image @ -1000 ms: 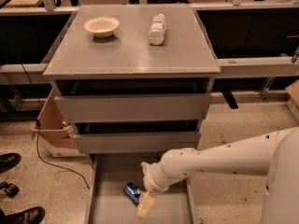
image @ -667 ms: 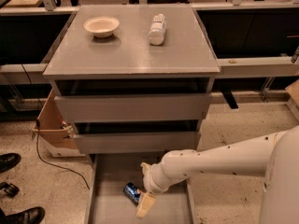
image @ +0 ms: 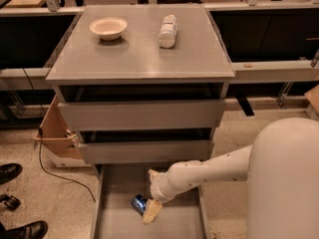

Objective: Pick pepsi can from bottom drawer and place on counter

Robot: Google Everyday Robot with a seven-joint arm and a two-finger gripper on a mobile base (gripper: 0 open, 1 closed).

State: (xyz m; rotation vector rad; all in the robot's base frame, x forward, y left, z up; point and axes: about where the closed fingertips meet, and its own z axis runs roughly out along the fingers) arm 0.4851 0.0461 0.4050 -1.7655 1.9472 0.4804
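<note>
Bottom drawer (image: 119,183) is pulled out towards the camera, its flat grey floor exposed below the two upper drawers (image: 142,114). We see the pepsi can (image: 139,203) lying on its side on the drawer floor, roughly mid-width, blue body with one silver end facing up and left. The white arm (image: 209,171) reaches in from the right, from the robot's white body (image: 284,183), and bends down into the drawer. The gripper (image: 152,210) is at the can's right side, its tan tip down against the drawer floor and touching, or just beside, the can. We cannot tell from this view whether the gripper is open or closed, nor whether it has hold of the can; the can appears to rest on the floor of the drawer. The counter (image: 139,54) carries a shallow cream bowl (image: 108,28) at rear left and a white bottle (image: 168,24) lying on its side at rear centre, the two well apart. Left of the cabinet we note an open cardboard box (image: 55,131), a dark cable (image: 60,176) across the speckled floor, and black shoes (image: 9,172) at the left edge.
</note>
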